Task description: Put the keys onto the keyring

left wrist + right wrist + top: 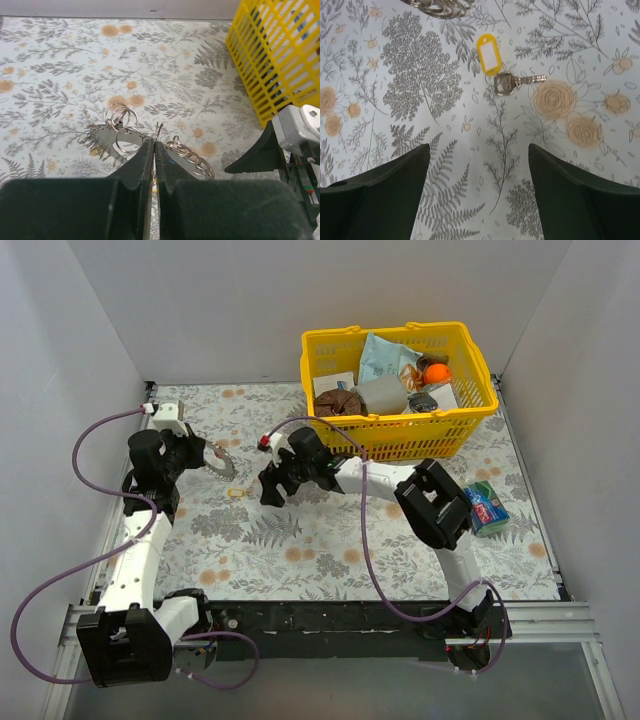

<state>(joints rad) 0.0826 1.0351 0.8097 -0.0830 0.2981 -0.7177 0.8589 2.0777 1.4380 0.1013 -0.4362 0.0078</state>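
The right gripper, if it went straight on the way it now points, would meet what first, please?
Probably the silver key with its yellow tag, lying on the table just ahead; depth is unclear.

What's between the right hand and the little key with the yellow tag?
Nothing but bare flowery tablecloth, seen in the right wrist view, between the open right hand and the small silver metal key on its yellow plastic tag.

Tabletop [300, 550]: wearing a leaf-and-flower print.
Yellow basket [410, 437]: sitting at the far right.
Key [512, 82]: lying flat left of centre — yellow tag [489, 54] lying against its head.
Blue-green packet [487, 508]: lying near the right edge.
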